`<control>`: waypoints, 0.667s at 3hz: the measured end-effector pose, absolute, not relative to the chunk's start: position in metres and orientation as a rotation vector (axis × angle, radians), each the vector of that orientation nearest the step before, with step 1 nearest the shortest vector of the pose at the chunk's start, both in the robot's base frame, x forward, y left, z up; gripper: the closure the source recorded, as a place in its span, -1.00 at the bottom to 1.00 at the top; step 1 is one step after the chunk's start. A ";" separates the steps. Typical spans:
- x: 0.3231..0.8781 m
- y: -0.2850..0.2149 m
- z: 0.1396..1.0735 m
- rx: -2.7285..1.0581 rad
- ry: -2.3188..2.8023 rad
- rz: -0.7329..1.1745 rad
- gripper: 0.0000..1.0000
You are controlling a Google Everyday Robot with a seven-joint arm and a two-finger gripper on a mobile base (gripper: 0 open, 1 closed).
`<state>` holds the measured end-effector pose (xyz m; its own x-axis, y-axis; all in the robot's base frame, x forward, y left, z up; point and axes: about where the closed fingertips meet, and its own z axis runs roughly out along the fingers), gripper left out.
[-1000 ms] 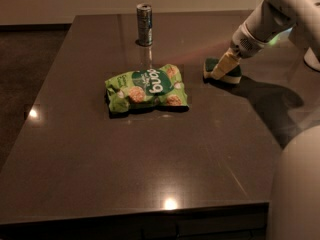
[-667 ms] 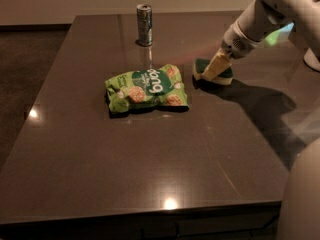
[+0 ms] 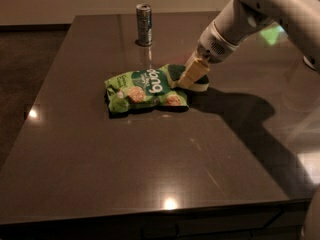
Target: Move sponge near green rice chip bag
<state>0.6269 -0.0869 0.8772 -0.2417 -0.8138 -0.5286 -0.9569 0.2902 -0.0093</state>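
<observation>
1. Carried the sponge [image 3: 200, 87] leftward over the last second, from well apart on the right to hard against the upper right edge of the bag [image 3: 145, 90], near the centre of the frame
2. Brought the gripper [image 3: 193, 76] along with it, to just right of centre, slanting down from the arm [image 3: 235, 21] in the upper right
3. Held the sponge clenched between the tan fingers [image 3: 195, 72], dark scrub face up, pale base down
4. Judged the goal all but met: sponge already beside the bag, touching it or perhaps overlapping its corner; could not tell which
5. Reckoned only a release and a clean lift away to be left
6. Saw a can [image 3: 144, 18] upright at the upper middle of the frame, well apart from sponge and bag, and no hindrance
7. Found nothing between sponge and bag to block the way
8. Noted the dark table [image 3: 150, 164] with lamp glints at lower centre and left, and a broad arm shadow spread to the right of the sponge
9. Marked one risk: a light, crinkled bag, likely to be shoved left by any further push, or tugged askew on the retreat
</observation>
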 end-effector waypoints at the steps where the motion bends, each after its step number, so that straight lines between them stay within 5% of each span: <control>1: 0.619 -0.069 0.876 -1.623 2.091 0.504 0.63; 2: 0.614 -0.059 0.873 -1.643 2.054 0.554 0.19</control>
<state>0.6144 -0.0589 0.8731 -0.1896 -0.7966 -0.5739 -0.9772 0.2099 0.0316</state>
